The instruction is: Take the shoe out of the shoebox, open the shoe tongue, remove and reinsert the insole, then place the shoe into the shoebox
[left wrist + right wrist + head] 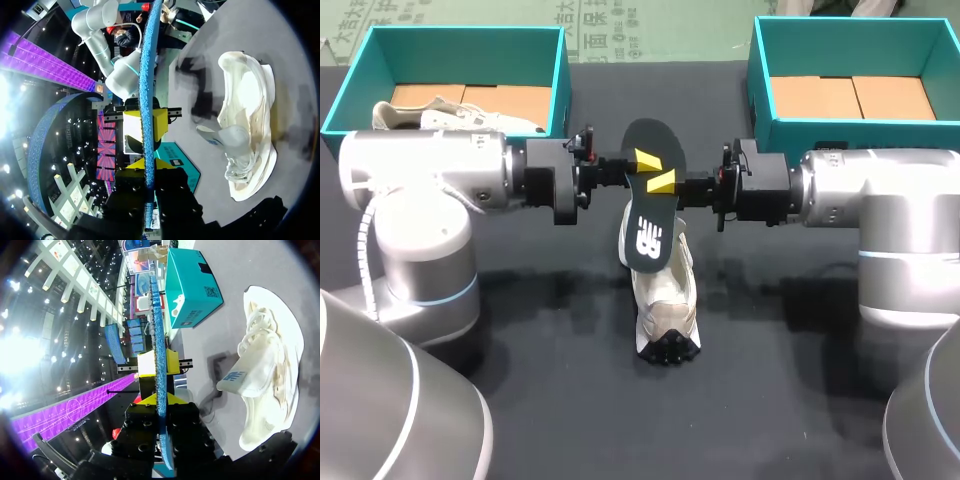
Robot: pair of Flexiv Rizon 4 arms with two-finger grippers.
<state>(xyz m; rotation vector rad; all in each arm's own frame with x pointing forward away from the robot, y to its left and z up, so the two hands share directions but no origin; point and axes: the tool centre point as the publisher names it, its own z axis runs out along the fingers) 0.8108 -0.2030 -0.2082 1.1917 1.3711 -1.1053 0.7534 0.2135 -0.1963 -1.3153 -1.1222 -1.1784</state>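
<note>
Foam, thin and light, the insole will likely flop and curl wherever it is unsupported, so I judge a pinch across its flat faces, near the middle, to be the safest hold. That is how it hangs now, up in the air and tilted. The left end effector comes in at one long edge and the right end effector at the opposite edge, each with its fingers narrowed onto the insole. Below, the pale shoe stands upright on the black bench, clear of both. Its upper looks soft, so the firmer heel seems the better grip. Farther back stand the left shoebox, with a second shoe inside, and the right shoebox.
</note>
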